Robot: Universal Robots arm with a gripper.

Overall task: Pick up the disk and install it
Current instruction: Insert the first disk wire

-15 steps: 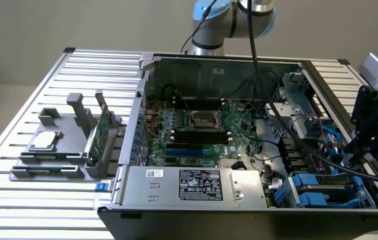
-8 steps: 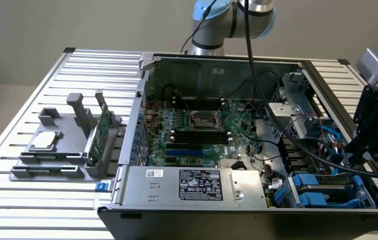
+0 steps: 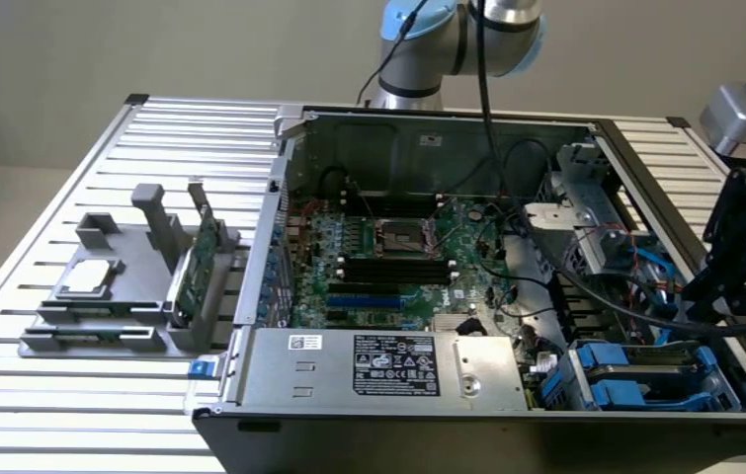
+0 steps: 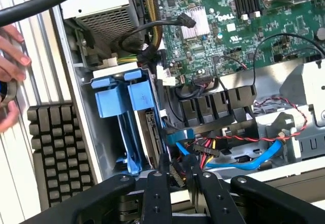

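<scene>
exterior view: we saw the silver-grey, blue-railed metal disk (image 3: 643,377) in a corner bay of the open grey metal computer case (image 3: 412,138), the black end effector (image 3: 742,262) near it. wrist view: the end effector (image 4: 182,176) stood partly closed, most likely on a cable beside the bay.

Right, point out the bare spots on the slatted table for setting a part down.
Bare slats lie between the grey fixture and the edge of the table nearest the camera, and behind the fixture toward the far corner. Crowded: inside the open case, the cabled corner around the blue drive bay.
</scene>
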